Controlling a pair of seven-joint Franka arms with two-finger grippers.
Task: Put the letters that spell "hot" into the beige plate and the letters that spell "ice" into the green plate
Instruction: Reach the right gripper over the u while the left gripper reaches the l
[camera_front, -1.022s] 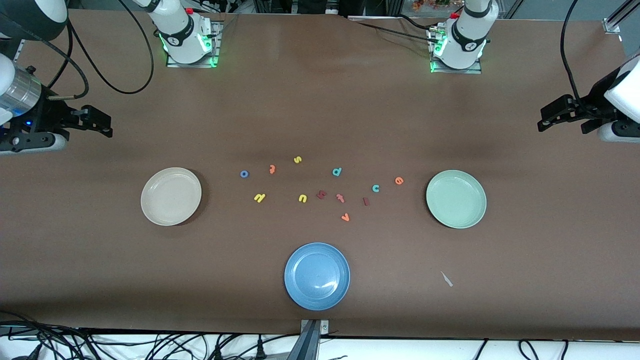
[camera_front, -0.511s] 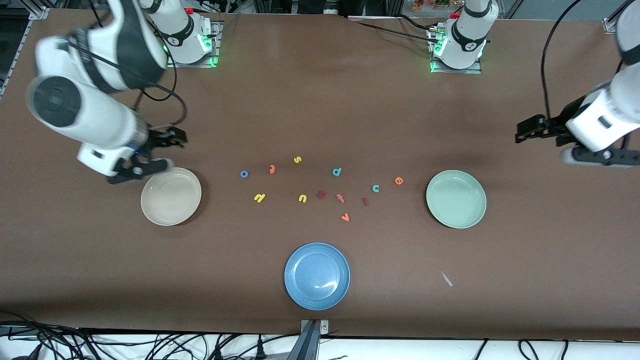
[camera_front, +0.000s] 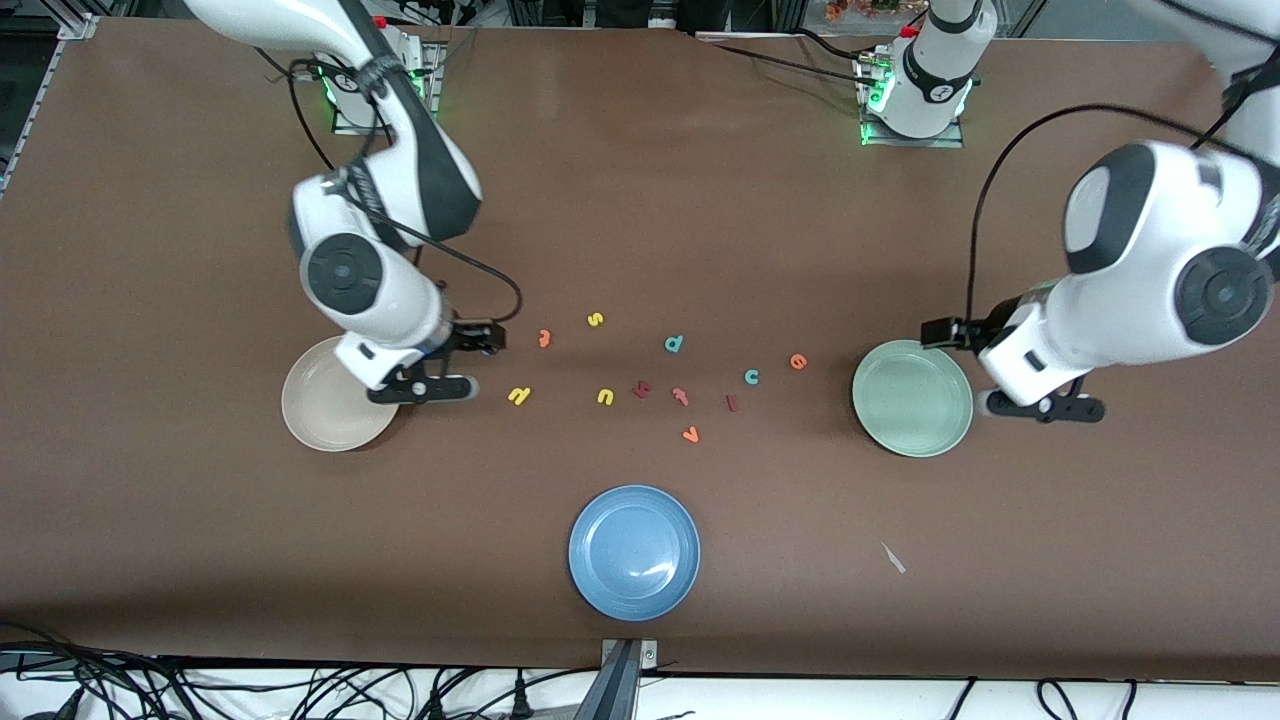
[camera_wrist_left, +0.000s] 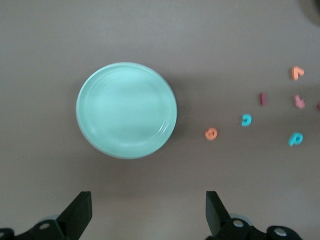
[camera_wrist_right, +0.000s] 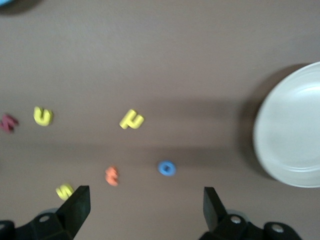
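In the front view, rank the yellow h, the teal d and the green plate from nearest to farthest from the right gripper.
From the right gripper:
1. Yellow h, just beside it.
2. Teal d, mid-table.
3. Green plate, at the left arm's end.

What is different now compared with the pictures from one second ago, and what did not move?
Both arms swung in from the table's ends. The right gripper now hangs open between the beige plate and the blue "o"; the left gripper hangs open at the green plate, on its edge toward the left arm's end. Neither holds anything. The letters, the two plates and the blue plate stayed put.
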